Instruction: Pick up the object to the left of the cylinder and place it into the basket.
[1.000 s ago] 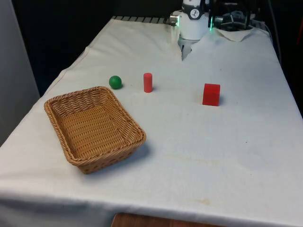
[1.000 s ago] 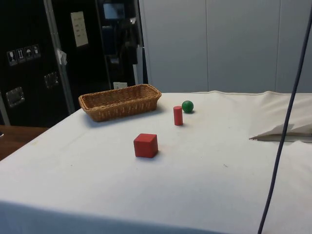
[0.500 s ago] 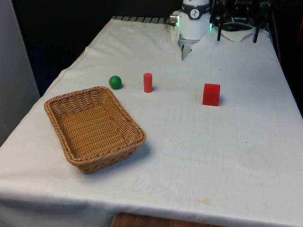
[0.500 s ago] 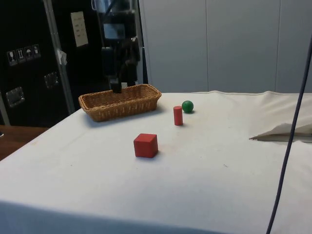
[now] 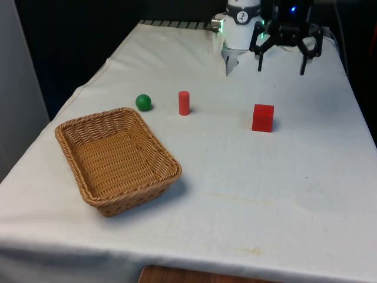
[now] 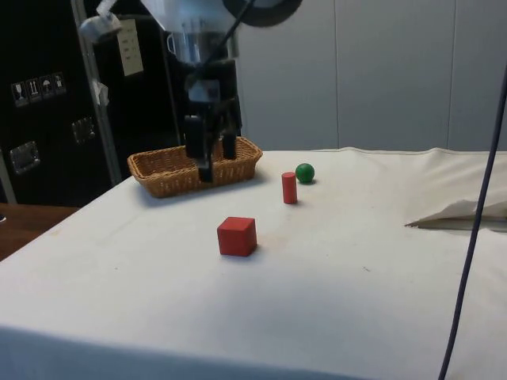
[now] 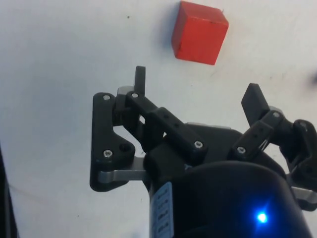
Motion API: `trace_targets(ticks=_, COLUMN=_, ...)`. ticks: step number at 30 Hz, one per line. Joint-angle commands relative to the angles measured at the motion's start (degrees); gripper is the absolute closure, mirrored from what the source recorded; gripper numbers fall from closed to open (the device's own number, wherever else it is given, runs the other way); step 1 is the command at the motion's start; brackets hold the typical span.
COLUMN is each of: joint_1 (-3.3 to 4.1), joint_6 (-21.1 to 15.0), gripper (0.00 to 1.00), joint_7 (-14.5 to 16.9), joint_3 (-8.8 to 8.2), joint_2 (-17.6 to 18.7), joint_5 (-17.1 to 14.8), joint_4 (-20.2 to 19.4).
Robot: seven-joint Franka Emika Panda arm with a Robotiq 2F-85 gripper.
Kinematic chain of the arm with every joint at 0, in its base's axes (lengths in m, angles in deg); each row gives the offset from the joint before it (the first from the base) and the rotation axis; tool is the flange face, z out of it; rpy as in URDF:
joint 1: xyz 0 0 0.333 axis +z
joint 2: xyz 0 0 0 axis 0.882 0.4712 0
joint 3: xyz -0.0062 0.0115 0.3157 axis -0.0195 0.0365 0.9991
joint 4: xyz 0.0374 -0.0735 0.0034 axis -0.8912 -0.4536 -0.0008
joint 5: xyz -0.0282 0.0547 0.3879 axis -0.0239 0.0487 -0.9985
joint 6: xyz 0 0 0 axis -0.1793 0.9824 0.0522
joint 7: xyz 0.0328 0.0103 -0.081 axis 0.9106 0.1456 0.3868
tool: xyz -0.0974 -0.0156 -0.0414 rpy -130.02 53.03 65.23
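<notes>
A green ball (image 5: 143, 102) (image 6: 305, 172) lies on the cloth to the front view's left of an upright red cylinder (image 5: 184, 102) (image 6: 289, 188). A wicker basket (image 5: 76, 132) (image 6: 166, 172) stands nearer the camera at the front view's left, with nothing in it. My gripper (image 5: 281, 66) (image 6: 214, 166) (image 7: 198, 89) hangs open above the far end of the table, well to the front view's right of the cylinder, with nothing between its fingers. A red cube (image 5: 263, 117) (image 6: 237, 235) (image 7: 199, 32) sits on the cloth below and just ahead of it.
The cloth is rucked up in a fold (image 5: 231, 62) (image 6: 459, 214) near the robot's base. The table's edges drop off at both sides of the front view. Open cloth spreads across the near half of the table, to the front view's right of the basket.
My gripper has come down into the front and side views over the last second. It now hangs lower over the table's far end. The objects have not moved.
</notes>
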Motion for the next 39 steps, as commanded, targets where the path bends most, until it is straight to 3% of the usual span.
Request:
trace_targets(ticks=1, joint_1=-0.23, joint_6=-1.78, gripper=0.00, joint_7=0.69, joint_3=0.11, joint_2=0.52, joint_5=-0.74, joint_4=-0.74)
trace_targets(ticks=7, joint_1=-0.86, joint_6=-5.90, gripper=0.00, joint_7=1.03, joint_3=0.29, joint_2=2.92, joint_5=-1.09, joint_4=-2.23)
trace_targets(ticks=8, joint_1=-0.63, joint_6=-4.81, gripper=0.00, joint_7=0.29, joint_3=0.00, joint_2=2.86, joint_5=-0.11, joint_4=-1.78)
trace_targets(ticks=14, joint_1=-1.20, joint_6=-9.97, gripper=0.00, joint_7=0.92, joint_3=0.52, joint_2=5.73, joint_5=-1.26, joint_4=-3.21)
trace_targets(ticks=16, joint_1=-0.92, joint_6=-9.51, gripper=0.00, joint_7=0.29, joint_3=0.06, joint_2=6.25, joint_5=-0.34, joint_4=-2.86)
trace_targets(ticks=24, joint_1=-1.55, joint_6=-15.41, gripper=0.00, joint_7=0.69, joint_3=0.69, joint_2=10.60, joint_5=-1.38, joint_4=-3.61)
trace_targets(ticks=25, joint_1=-1.09, joint_6=-14.32, gripper=0.00, joint_7=0.06, joint_3=0.11, joint_2=10.37, joint_5=-0.52, joint_4=-3.38)
trace_targets(ticks=26, joint_1=-1.66, joint_6=-15.87, gripper=0.00, joint_7=0.74, joint_3=0.69, joint_2=11.06, joint_5=-1.43, joint_4=-3.67)
trace_targets(ticks=33, joint_1=-2.46, joint_6=-19.25, gripper=0.00, joint_7=0.92, joint_3=0.80, joint_2=14.55, joint_5=-1.55, joint_4=-3.72)
trace_targets(ticks=34, joint_1=-1.78, joint_6=-18.22, gripper=0.00, joint_7=0.17, joint_3=0.00, joint_2=14.55, joint_5=-0.69, joint_4=-3.38)
trace_targets(ticks=35, joint_1=-2.58, joint_6=-19.60, gripper=0.00, joint_7=0.92, joint_3=0.80, joint_2=14.90, joint_5=-1.55, joint_4=-3.78)
trace_targets(ticks=36, joint_1=-2.81, joint_6=-20.28, gripper=0.00, joint_7=0.97, joint_3=0.92, joint_2=15.53, joint_5=-1.60, joint_4=-3.78)
trace_targets(ticks=37, joint_1=-2.92, joint_6=-20.57, gripper=0.03, joint_7=0.97, joint_3=0.92, joint_2=15.81, joint_5=-1.60, joint_4=-3.78)
trace_targets(ticks=39, joint_1=-3.04, joint_6=-21.03, gripper=0.21, joint_7=0.97, joint_3=0.97, joint_2=16.21, joint_5=-1.60, joint_4=-3.84)
